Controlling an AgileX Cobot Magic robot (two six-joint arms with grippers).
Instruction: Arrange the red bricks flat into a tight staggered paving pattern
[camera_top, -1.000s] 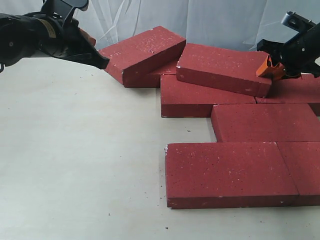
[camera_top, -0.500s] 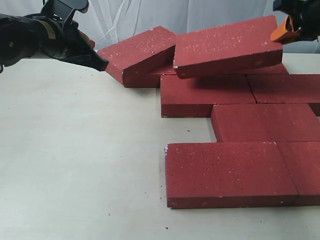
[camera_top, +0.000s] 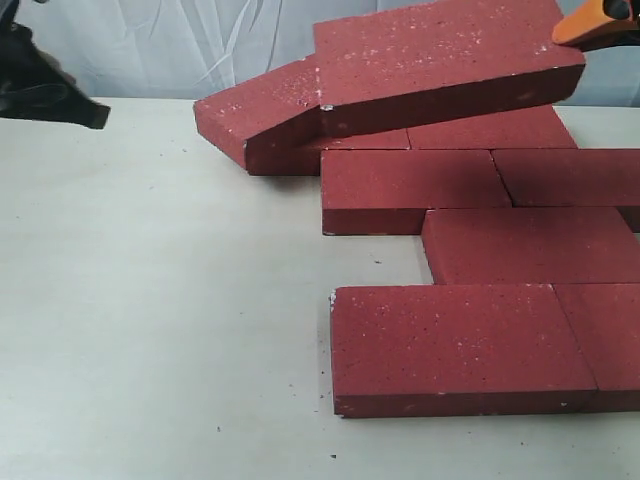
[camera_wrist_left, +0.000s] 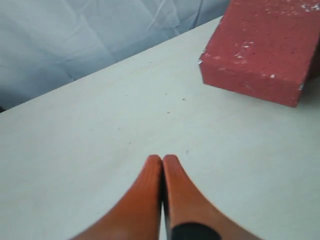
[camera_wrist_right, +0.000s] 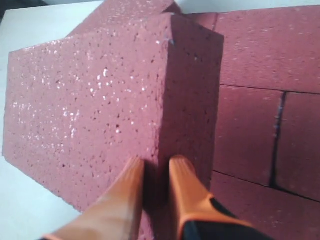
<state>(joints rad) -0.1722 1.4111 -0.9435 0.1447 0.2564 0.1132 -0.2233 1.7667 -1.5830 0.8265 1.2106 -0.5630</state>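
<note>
Brick's just gone airborne!
The right gripper pinches the raised brick by its end, above the laid bricks; left gripper shut, empty.

The left tool and right tool are carrying tapered orange fingers with black root inserts; the left arm, at ten o'clock, is showing black housing.

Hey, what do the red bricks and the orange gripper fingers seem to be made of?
The red bricks: likely fired clay or concrete, matte and rough, pitted with white specks. The orange fingers: smooth, slightly glossy, probably plastic or rubber; can't tell which.
</note>
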